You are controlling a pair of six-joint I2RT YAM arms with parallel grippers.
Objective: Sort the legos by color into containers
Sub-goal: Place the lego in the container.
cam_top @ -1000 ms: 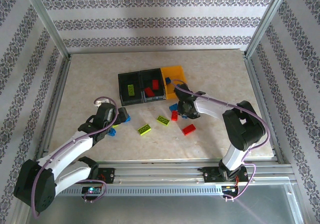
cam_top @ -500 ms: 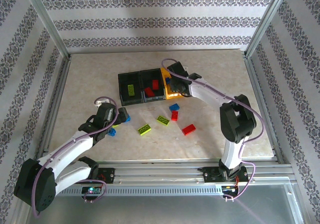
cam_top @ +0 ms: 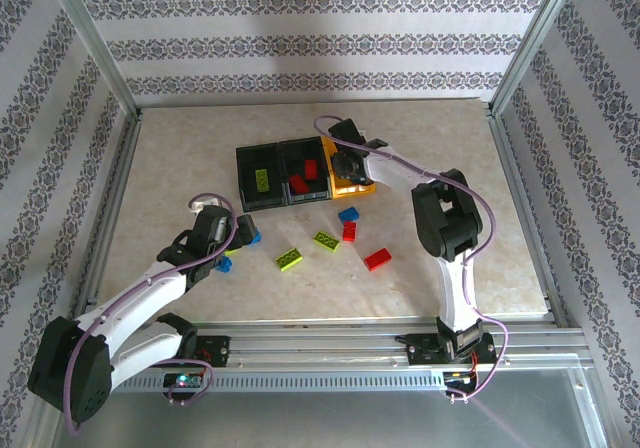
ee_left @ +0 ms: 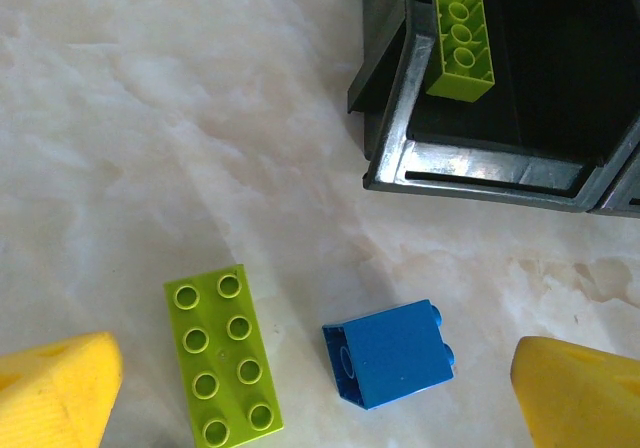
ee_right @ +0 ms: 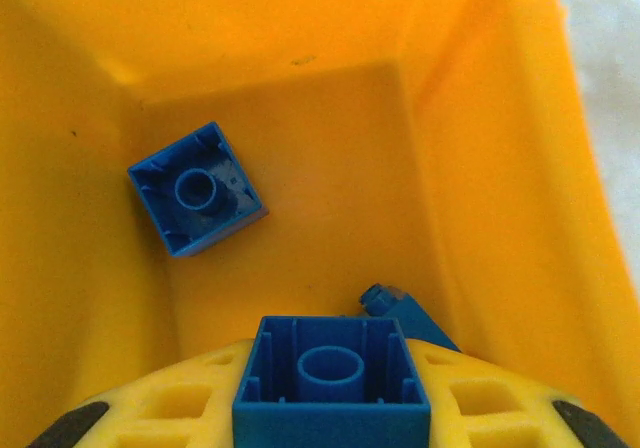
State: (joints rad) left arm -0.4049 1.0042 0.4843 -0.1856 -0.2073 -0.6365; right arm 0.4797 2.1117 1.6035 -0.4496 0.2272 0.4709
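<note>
Right jaws moved into yellow bin (ee_right: pixel 480 168), blue brick (ee_right: pixel 332 378) gripped between them

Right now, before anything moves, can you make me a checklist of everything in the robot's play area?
Surface: pale marbled table, with bricks scattered on it.
Job's things: left black bin holds a green brick; middle black bin holds red bricks; yellow bin holds blue bricks; loose bricks in red, green and blue lie on the table.
Clutter: nothing seen.
Grippers: left gripper open above a lime brick and a blue cube; right gripper shut on a held blue brick over the yellow bin.
Cables: purple cables loop along both arms.
Surroundings: patterned walls, metal frame.
</note>
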